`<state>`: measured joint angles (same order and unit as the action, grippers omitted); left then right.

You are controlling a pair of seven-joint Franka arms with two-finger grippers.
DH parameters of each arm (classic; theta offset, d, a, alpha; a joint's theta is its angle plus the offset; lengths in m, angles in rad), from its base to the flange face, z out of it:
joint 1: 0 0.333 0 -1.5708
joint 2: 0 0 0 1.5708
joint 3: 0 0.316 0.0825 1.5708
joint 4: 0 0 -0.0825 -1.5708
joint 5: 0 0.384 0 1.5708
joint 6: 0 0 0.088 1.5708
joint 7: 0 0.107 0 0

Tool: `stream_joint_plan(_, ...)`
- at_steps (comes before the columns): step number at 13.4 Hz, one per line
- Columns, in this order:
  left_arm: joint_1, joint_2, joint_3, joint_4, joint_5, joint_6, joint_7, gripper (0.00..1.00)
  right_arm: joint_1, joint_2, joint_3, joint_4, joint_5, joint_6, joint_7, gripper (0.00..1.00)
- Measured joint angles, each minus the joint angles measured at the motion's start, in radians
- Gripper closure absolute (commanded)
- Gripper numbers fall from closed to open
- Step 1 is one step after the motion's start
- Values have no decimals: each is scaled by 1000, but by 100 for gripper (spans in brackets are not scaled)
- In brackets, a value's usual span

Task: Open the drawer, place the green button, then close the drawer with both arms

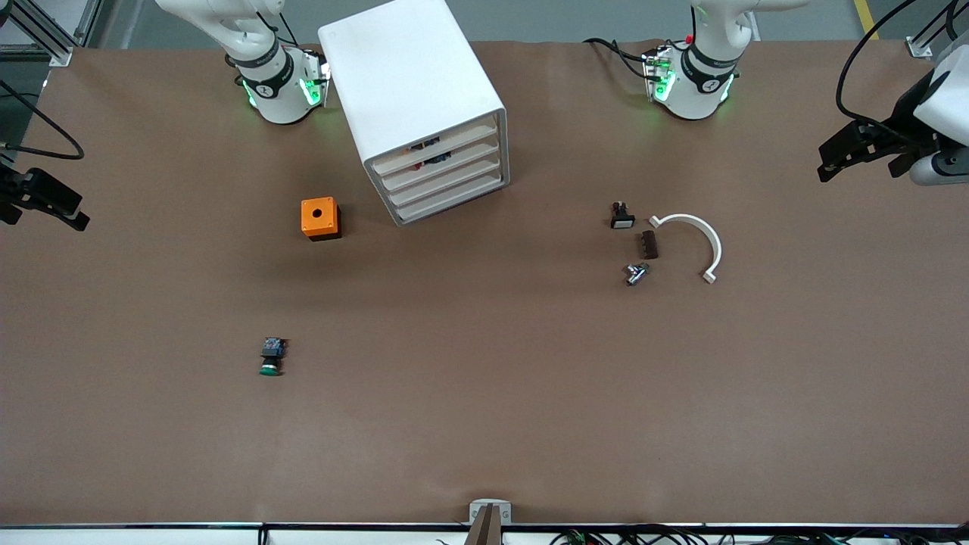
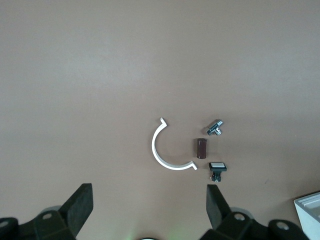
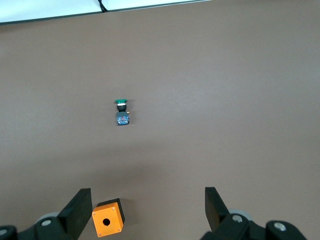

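Tiny push button with round green cap and black-and-blue body (image 1: 272,357) lies on its side on the brown table (image 1: 484,424), nearest the front camera, toward the right arm's end. Farther back: orange cube with a hole in its top (image 1: 320,218), beside the white boxy four-drawer cabinet (image 1: 416,98). All drawers flush; third-from-top shallow white drawer (image 1: 447,184) closed. Toward the left arm's end, a cluster: small metal fitting (image 1: 635,273), dark brown block (image 1: 649,244), white plastic half-ring (image 1: 695,241), small black-and-white switch (image 1: 621,216). Right gripper (image 3: 150,207) hangs over the table near the orange cube, jaws released, empty. Left gripper (image 2: 150,205) hangs over the table near the half-ring, jaws released, empty.
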<state>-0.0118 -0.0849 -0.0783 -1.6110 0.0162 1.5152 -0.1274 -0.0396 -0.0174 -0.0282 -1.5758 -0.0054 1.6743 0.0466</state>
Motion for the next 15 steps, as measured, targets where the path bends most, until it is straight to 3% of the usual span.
stream_joint_plan(7,-4,29,-4,7,0,-6,0,0,0,0,1,1,0,-2,0,0)
stream_joint_plan(12,-25,163,-23,17,-1,0,-38,0,0,1,1,0,0,-2,0,0)
stream_joint_plan(15,-56,272,-36,72,-1,9,-150,0,1,21,9,-8,1,-3,0,1)
